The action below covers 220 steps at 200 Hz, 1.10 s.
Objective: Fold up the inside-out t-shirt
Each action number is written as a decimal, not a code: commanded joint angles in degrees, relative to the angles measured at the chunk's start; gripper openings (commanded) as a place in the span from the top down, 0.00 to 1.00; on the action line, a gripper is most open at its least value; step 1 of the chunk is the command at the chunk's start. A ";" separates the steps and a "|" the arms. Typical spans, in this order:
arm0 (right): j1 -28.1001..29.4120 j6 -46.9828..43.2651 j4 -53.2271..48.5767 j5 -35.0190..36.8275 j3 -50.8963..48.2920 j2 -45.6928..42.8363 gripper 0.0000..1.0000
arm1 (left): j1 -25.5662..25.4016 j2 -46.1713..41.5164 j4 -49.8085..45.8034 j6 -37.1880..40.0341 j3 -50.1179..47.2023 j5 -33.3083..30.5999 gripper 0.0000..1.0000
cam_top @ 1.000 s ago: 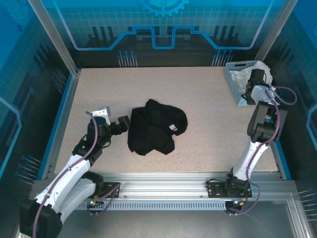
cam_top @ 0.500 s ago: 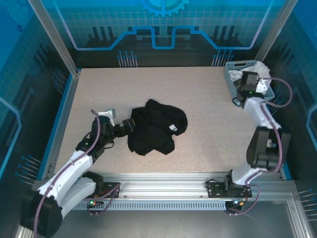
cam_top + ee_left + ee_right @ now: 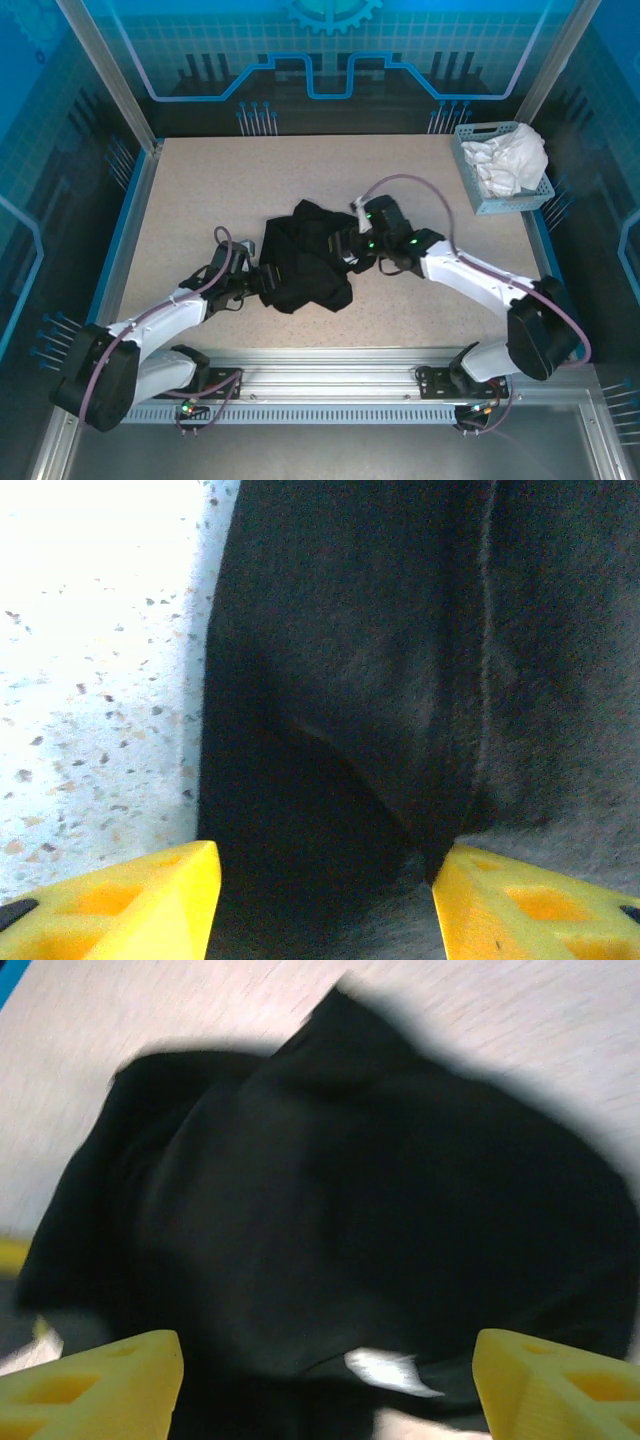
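The t-shirt (image 3: 305,262) is black, the table (image 3: 440,205) speckled beige, the fingers (image 3: 120,905) yellow.

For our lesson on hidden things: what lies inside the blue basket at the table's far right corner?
The blue basket holds a crumpled white cloth, which spills over its right rim. The basket's floor and anything beneath the cloth are covered, so they cannot be seen.
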 commanded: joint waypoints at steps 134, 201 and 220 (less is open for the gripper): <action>4.50 -9.46 -0.01 -11.44 19.40 -7.13 1.00 | -0.71 -19.04 -1.28 -0.41 5.78 0.13 1.00; 5.83 -12.28 -9.75 -5.12 12.52 -2.95 0.49 | -0.63 -20.78 -12.55 2.18 5.20 -5.71 0.28; 7.95 -11.70 -9.61 -5.01 7.86 -0.37 0.40 | -0.63 -19.61 -12.90 1.03 1.38 -5.18 0.16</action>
